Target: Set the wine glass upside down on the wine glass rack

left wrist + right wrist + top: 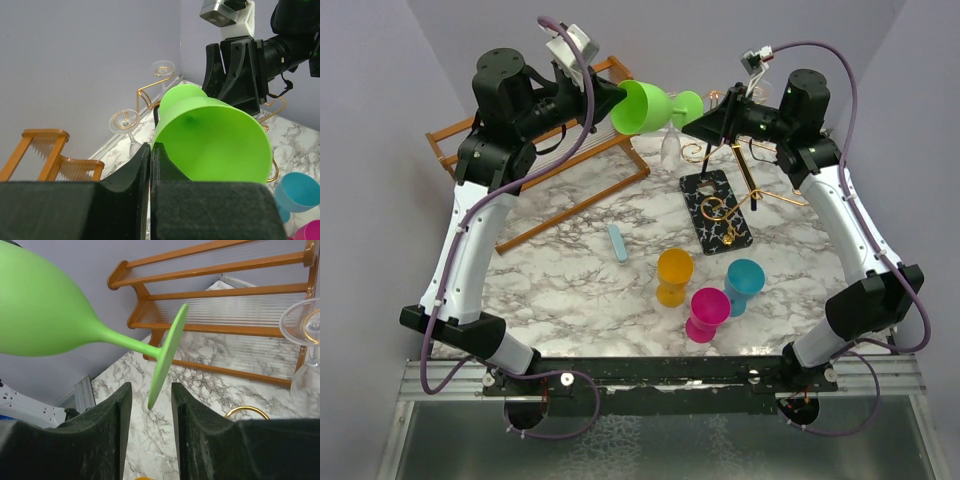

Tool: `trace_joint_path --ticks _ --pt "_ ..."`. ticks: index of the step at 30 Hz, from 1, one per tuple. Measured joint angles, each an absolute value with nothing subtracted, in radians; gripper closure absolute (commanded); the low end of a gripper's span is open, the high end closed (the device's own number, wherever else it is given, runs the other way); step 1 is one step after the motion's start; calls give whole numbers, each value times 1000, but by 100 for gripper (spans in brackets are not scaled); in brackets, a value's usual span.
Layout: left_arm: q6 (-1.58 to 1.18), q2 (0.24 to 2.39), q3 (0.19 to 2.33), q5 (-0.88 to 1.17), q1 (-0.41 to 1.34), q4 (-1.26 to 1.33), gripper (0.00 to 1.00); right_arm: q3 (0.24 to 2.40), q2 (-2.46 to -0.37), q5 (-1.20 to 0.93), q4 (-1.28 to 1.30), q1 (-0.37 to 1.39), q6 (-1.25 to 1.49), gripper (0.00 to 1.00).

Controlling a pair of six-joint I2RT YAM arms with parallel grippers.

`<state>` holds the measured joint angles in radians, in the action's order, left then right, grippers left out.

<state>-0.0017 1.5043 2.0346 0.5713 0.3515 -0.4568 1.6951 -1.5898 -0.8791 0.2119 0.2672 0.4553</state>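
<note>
1 wine glass (642, 107) — matte lime green, horizontal

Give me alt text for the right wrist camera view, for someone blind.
A green wine glass hangs sideways, its round foot edge-on between the two black fingers of the open right claw. Behind are a brown wooden rack and marble tabletop.

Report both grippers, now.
Left gripper: closed on the green glass rim.
Right gripper: open, straddling the glass's foot, not gripping yet.
</note>
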Motion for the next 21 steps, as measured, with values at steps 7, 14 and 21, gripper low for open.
trace_joint_path --ticks 7,14,21 --pt "2 1508 2032 571 363 -456 100 1734 -1591 -822 223 270 453 86" --pt "4 1508 2013 571 369 -453 93 1741 -1591 -733 253 270 445 98" --pt "9 1507 1991 572 371 -452 53 1741 -1590 -636 287 272 406 98"
